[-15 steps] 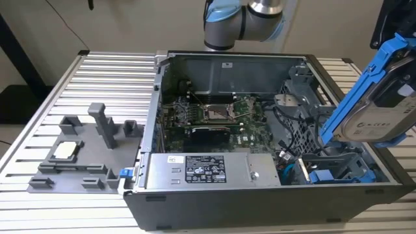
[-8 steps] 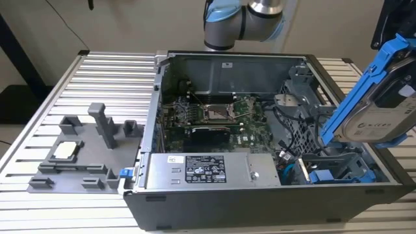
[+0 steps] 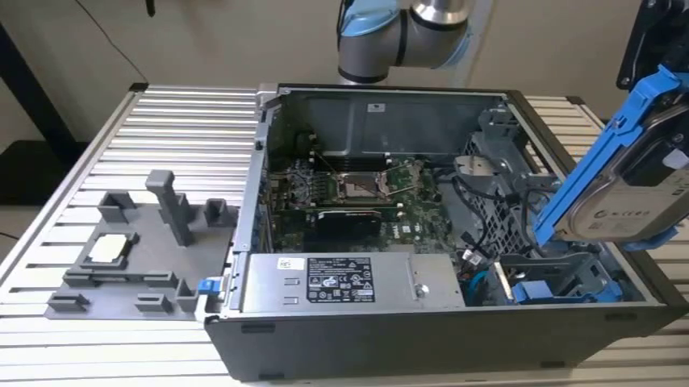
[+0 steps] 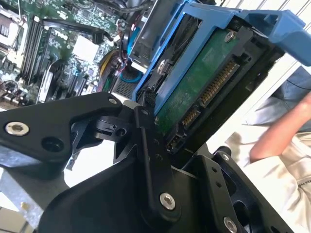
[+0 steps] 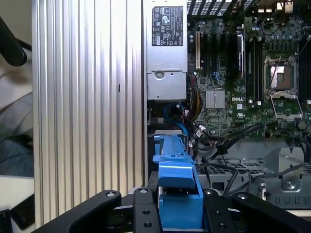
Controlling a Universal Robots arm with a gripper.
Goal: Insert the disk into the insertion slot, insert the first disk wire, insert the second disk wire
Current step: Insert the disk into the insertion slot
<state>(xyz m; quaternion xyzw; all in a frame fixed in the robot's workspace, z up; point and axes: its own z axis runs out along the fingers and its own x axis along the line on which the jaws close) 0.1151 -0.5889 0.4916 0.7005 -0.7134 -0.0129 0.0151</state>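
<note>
My gripper [image 3: 650,50] is shut on the disk [image 3: 628,179], a silver-grey drive with a white label in a bright blue carrier. It hangs tilted above the open computer case [image 3: 323,322], over the end at the exterior view's right. The second wrist view shows the disk's green circuit board and connectors [image 4: 201,92] just beyond the black fingers [image 4: 146,141]. In the first wrist view the blue carrier [image 5: 177,194] sits between the two fingers. The insertion slot [image 3: 547,272] lies below the disk in the dark perforated drive cage [image 5: 252,170]. Loose black wires [image 3: 465,193] run beside the cage.
A second blue-fronted drive carrier [image 3: 538,292] sits low in the cage. The grey power supply box [image 3: 350,282] lines the case's near wall, and the motherboard [image 3: 356,189] lies in the middle. A grey fixture plate [image 3: 140,250] stands on the ribbed table. A person's arm [image 4: 277,138] is close by.
</note>
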